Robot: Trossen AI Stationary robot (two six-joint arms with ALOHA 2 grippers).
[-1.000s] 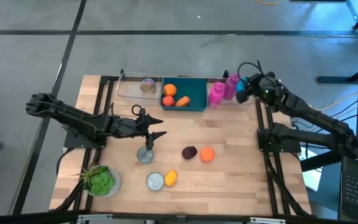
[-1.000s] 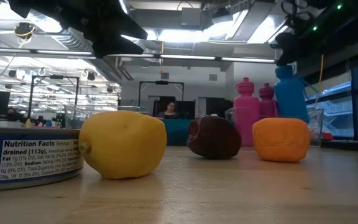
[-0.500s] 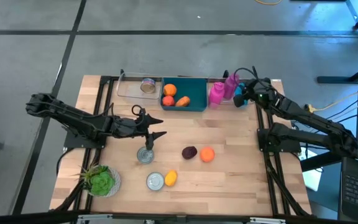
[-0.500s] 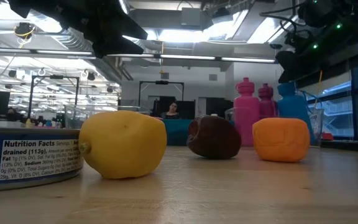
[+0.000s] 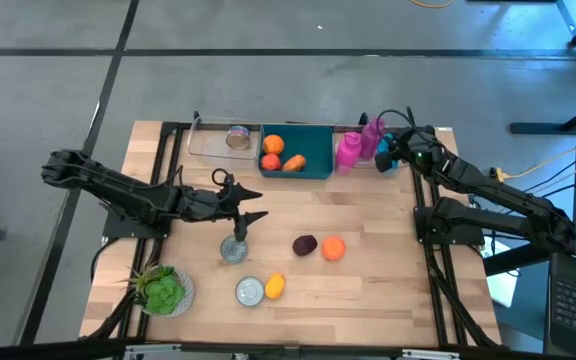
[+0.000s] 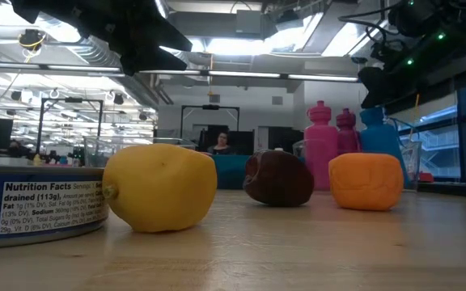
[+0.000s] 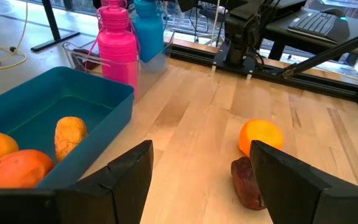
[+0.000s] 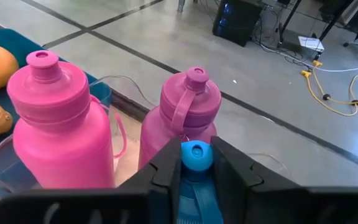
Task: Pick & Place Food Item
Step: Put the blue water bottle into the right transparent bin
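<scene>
On the table lie an orange (image 5: 334, 248), a dark purple fruit (image 5: 305, 245) and a lemon (image 5: 275, 286). The teal bin (image 5: 317, 163) at the far edge holds two orange fruits and a potato. My right gripper (image 5: 393, 155) is at the far right, shut on a blue bottle (image 6: 383, 137) that stands beside two pink bottles (image 5: 349, 150) in a clear tray (image 7: 82, 56). My left gripper (image 5: 253, 222) hangs open above the table's middle left, holding nothing. My right gripper pinches the blue bottle's neck just under its cap (image 8: 196, 155) between its two fingers (image 8: 229, 171). The fingers come slanting down from the table's right side. The bottle stays upright; in the left wrist view its base (image 7: 154, 57) looks down in the clear tray.
Two cans (image 5: 233, 249) (image 5: 250, 291) and a lettuce (image 5: 163, 291) lie at the near left. Another can sits in a clear tray (image 5: 213, 140) at the far left. Bare wood shows between the teal bin and the loose fruit.
My right gripper has gone down with the blue bottle, which stays upright, until it stands level with the pink bottles in the clear tray. For the last half second it has kept still.
</scene>
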